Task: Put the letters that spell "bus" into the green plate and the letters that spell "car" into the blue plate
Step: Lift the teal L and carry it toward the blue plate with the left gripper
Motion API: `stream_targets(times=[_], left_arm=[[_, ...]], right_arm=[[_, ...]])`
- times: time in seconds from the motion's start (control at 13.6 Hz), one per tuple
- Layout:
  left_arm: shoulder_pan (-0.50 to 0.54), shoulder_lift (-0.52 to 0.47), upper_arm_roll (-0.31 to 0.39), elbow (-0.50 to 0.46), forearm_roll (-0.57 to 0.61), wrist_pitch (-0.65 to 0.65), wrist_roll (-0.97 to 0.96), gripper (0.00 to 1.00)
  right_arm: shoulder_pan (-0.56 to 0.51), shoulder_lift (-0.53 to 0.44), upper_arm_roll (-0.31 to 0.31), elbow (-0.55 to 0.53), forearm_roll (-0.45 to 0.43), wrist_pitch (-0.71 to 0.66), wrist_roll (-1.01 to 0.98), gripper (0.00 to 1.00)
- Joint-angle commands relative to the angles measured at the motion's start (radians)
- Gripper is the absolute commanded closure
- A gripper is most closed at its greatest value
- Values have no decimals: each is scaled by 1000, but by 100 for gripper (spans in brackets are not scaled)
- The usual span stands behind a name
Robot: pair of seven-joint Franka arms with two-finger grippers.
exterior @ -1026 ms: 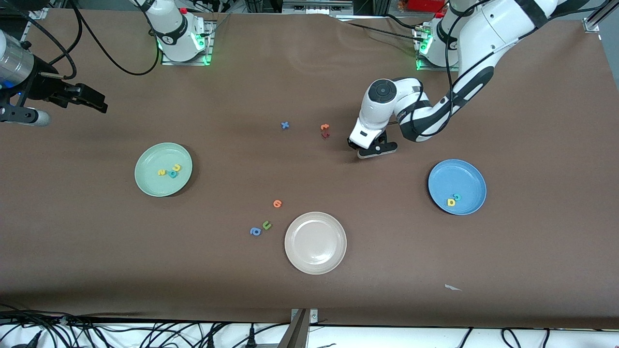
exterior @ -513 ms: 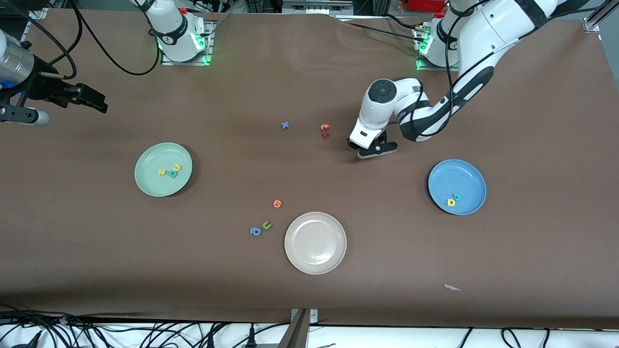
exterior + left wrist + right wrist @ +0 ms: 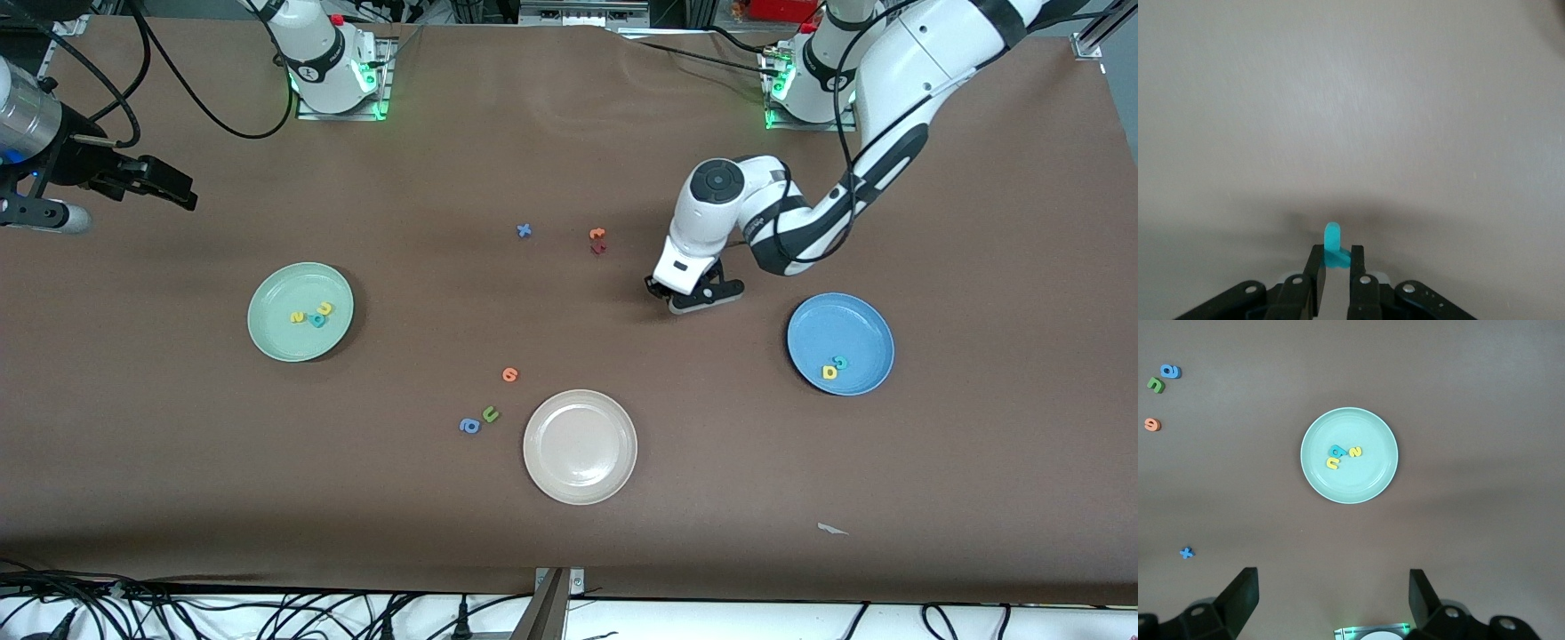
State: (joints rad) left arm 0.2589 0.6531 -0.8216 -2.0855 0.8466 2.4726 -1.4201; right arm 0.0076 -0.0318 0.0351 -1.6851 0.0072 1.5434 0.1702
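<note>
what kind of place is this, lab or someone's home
Most likely a robotics lab. Two robot arms are bolted to a brown covered table, cables trail along its edge, and foam letters sit in a green plate and a blue plate like a sorting test.

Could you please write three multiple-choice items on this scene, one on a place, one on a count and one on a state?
1. Where does the beige plate lie?
A. nearer the front camera than both other plates
B. on the green plate
C. touching the blue plate

2. How many letters lie in the blue plate?
A. none
B. two
C. five

3. What is the left end effector doing?
A. gaping wide
B. gripping a plate
C. pinching a teal letter

Key: 1 A, it shows lowest in the front view. 2 B, a yellow and a teal one lie together. 3 C, the left wrist view shows the letter between the shut fingers.
</note>
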Motion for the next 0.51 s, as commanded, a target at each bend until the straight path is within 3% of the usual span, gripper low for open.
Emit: stream_targets(times=[0.0, 0.29, 0.44], left_arm=[[63, 13, -7, 42, 25, -27, 129, 95], [195, 11, -20, 77, 11, -116, 392, 95], [214, 3, -27, 142, -79, -212, 559, 95]], right_arm=[[5, 12, -1, 28, -3, -17, -14, 0], [3, 12, -3, 27, -1, -19, -14, 0], [3, 12, -3, 27, 0, -19, -15, 0]])
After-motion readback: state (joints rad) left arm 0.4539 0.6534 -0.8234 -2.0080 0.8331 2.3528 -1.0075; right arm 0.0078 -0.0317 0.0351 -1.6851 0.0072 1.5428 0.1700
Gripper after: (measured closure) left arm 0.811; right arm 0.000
